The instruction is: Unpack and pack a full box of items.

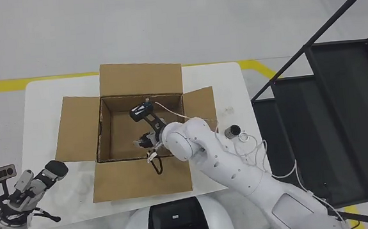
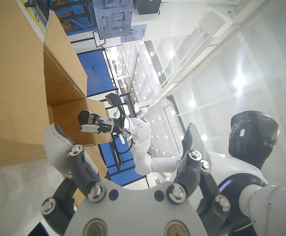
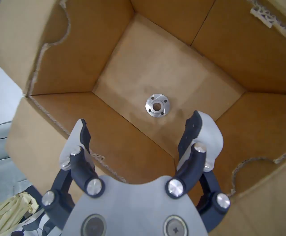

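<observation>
An open cardboard box (image 1: pixel 140 79) stands mid-table with its flaps folded out. On its floor lies a round metal flange (image 3: pixel 156 105) with a centre hole and small bolt holes. My right gripper (image 3: pixel 138 120) hangs open over the box mouth, pointing down, with the flange below and ahead of its fingertips and nothing between them. From above, the right gripper (image 1: pixel 142 142) is inside the box opening near the front wall. My left gripper (image 1: pixel 39 177) is open and empty off the table's front left corner, well away from the box (image 2: pixel 22 89). The left wrist view looks across at the right gripper (image 2: pixel 89 125).
A small metal cylinder (image 1: pixel 234 131) stands on the white table (image 1: pixel 42 111) just right of the box. A black stepped rack (image 1: pixel 325 117) is beside the table on the right. A bundle of pale paper strips (image 3: pixel 15 207) lies outside the box.
</observation>
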Motion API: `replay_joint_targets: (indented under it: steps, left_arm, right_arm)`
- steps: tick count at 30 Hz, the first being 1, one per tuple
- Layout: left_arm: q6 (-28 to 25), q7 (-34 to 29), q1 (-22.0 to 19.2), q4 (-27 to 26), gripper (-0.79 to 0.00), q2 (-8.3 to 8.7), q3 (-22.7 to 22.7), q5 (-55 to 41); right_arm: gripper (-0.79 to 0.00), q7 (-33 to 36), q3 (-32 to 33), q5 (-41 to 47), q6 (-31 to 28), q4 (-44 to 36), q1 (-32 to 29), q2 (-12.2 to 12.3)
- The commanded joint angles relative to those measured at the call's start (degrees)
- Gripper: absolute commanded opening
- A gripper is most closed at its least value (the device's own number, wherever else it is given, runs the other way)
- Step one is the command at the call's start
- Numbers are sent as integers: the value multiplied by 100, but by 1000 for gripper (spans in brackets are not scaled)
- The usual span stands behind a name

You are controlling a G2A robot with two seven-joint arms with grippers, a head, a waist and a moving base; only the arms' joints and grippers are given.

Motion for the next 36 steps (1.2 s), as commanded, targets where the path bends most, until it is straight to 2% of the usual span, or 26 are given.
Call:
replay_joint_targets:
  steps: [1, 5, 6, 7, 9, 11, 15, 16, 17, 20, 22, 26, 27, 30, 36]
  left_arm:
    - [0, 0, 0, 0, 0, 0, 0, 0]
    - [0, 0, 0, 0, 0, 0, 0, 0]
    - [0, 0, 0, 0, 0, 0, 0, 0]
    - [0, 0, 0, 0, 0, 0, 0, 0]
    - [0, 0, 0, 0, 0, 0, 0, 0]
    - [0, 0, 0, 0, 0, 0, 0, 0]
    - [0, 0, 0, 0, 0, 0, 0, 0]
    - [0, 0, 0, 0, 0, 0, 0, 0]
    - [0, 0, 0, 0, 0, 0, 0, 0]
    - [0, 0, 0, 0, 0, 0, 0, 0]
    - [0, 0, 0, 0, 0, 0, 0, 0]
    - [0, 0, 0, 0, 0, 0, 0, 0]
    - [0, 0, 0, 0, 0, 0, 0, 0]
    - [0, 0, 0, 0, 0, 0, 0, 0]
    - [0, 0, 0, 0, 0, 0, 0, 0]
  right_arm:
    - [0, 25, -125, -76, 100, 202, 120, -52]
    - [0, 201, -391, -236, 283, 644, 423, -176]
    - [-49, 249, -451, -236, 343, 763, 495, -214]
    - [-194, 357, -545, -318, 368, 905, 593, -250]
    - [-348, 378, -607, -182, 471, 1072, 709, -334]
    - [-292, 433, -693, -65, 478, 1287, 809, -411]
    - [-274, 305, -686, 615, 389, 1646, 885, -567]
    - [-366, 279, -706, 707, 339, 1783, 908, -598]
    - [-406, 284, -707, 852, 314, 1899, 927, -631]
    - [-360, 202, -769, 977, 403, 2179, 1012, -722]
    - [-268, 95, -802, 1041, 455, 2350, 1049, -779]
    - [-268, -91, -883, 1085, 566, 2662, 1120, -885]
    - [-231, -126, -899, 1075, 618, 2728, 1141, -908]
    - [-206, -187, -952, 971, 779, 2891, 1219, -968]
    - [-188, -186, -985, 859, 1003, 3100, 1341, -1064]
